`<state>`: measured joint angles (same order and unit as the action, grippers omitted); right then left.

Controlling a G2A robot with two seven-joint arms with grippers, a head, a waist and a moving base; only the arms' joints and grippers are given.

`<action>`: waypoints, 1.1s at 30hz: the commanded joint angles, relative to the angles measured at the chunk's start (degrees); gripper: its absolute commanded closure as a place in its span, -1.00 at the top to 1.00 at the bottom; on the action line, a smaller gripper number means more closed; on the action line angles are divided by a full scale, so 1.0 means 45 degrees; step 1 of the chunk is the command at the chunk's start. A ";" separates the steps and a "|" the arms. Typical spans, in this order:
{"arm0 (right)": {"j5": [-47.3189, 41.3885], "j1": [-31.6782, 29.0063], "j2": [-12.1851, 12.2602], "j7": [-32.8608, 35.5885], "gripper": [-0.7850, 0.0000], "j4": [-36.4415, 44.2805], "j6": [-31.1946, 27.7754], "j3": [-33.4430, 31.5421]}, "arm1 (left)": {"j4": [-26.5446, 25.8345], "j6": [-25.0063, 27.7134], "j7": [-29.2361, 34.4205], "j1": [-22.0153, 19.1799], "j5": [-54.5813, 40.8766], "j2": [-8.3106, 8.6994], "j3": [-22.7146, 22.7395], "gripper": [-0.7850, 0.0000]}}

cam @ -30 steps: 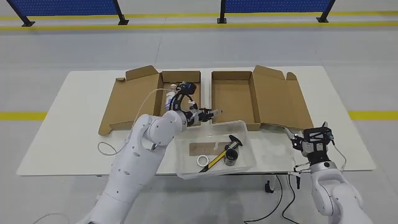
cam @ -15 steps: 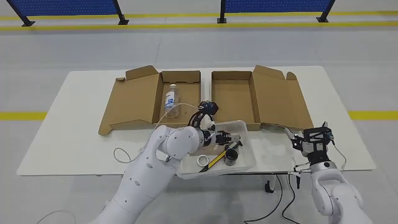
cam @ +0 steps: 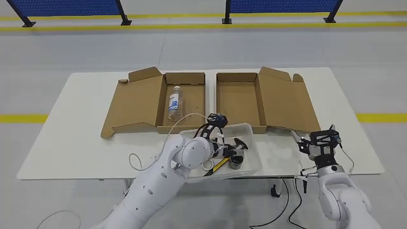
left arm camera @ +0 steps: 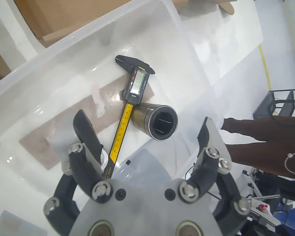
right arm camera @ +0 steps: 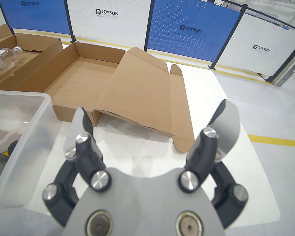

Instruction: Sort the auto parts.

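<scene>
A clear plastic bin stands at the table's front edge. Inside it a digital caliper with a yellow scale lies across a brown card, and a dark metal cylinder stands upright touching the scale. My left gripper hangs open just above the cylinder, with nothing between its fingers; the top view shows the left gripper over the bin. My right gripper is open and empty above the table at the front right, apart from the bin.
Two open cardboard boxes stand behind the bin. The left box holds a clear plastic bottle. The right box has a bare floor, and its lid flap slants toward my right gripper.
My left arm has swung from the left box, where the bottle now lies, forward and right to over the bin. The right arm has not moved.
</scene>
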<state>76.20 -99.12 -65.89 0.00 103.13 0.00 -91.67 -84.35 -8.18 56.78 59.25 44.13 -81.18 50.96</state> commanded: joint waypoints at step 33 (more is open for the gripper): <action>0.0000 0.0000 0.0000 0.0000 1.00 0.0000 0.0000 0.0000 | 0.1950 0.0615 0.1306 -0.1572 0.0207 -0.0411 -0.1523 -0.11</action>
<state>76.20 -99.12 -65.89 0.00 103.13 0.00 -91.67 -75.77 -5.46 62.58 52.33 45.06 -82.97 44.25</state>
